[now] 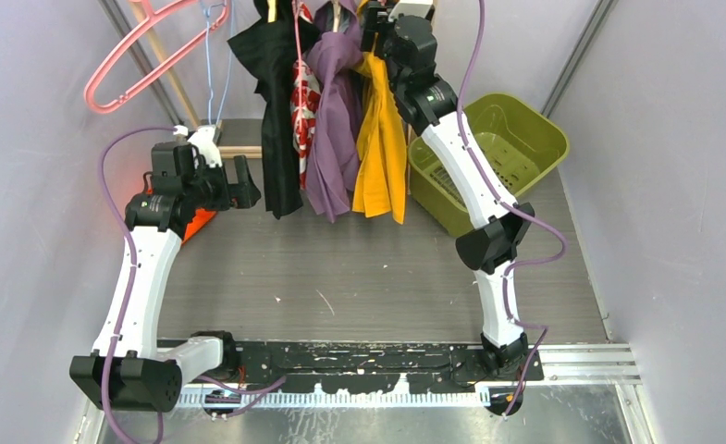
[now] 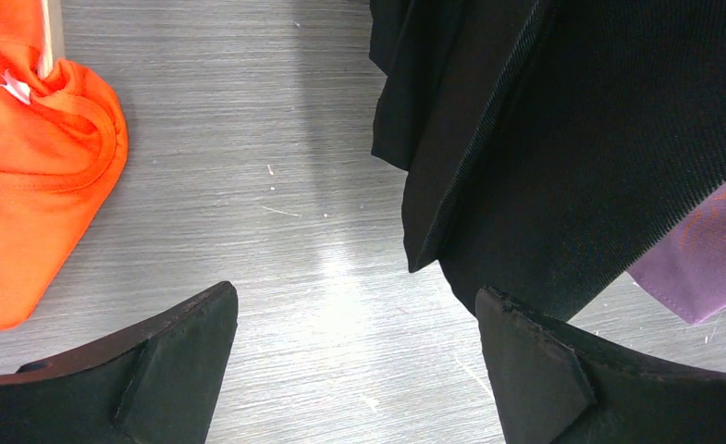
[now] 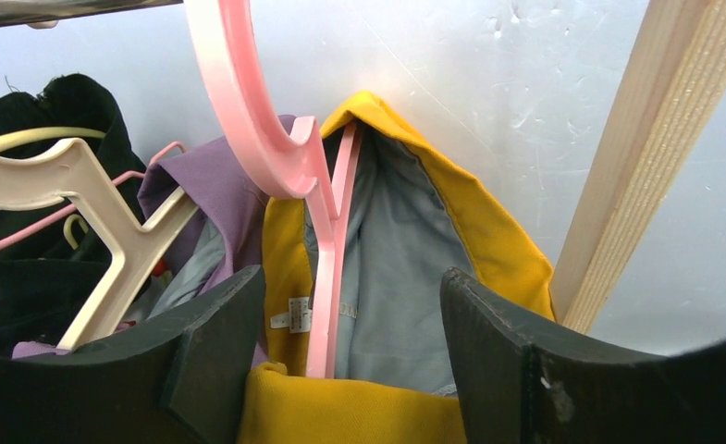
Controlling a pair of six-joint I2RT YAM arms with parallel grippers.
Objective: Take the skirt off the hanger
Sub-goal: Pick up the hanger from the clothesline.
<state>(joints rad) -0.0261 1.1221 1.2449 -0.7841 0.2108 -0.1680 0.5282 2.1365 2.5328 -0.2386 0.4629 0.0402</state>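
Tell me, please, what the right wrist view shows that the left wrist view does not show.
Only the right wrist view: the pink hanger, the yellow skirt with grey lining hung on it, a cream hanger, a wooden post. Only the left wrist view: an orange garment lying on the grey table. Both: the black garment, the purple garment, and open jaws, the right gripper in one, the left gripper in the other.
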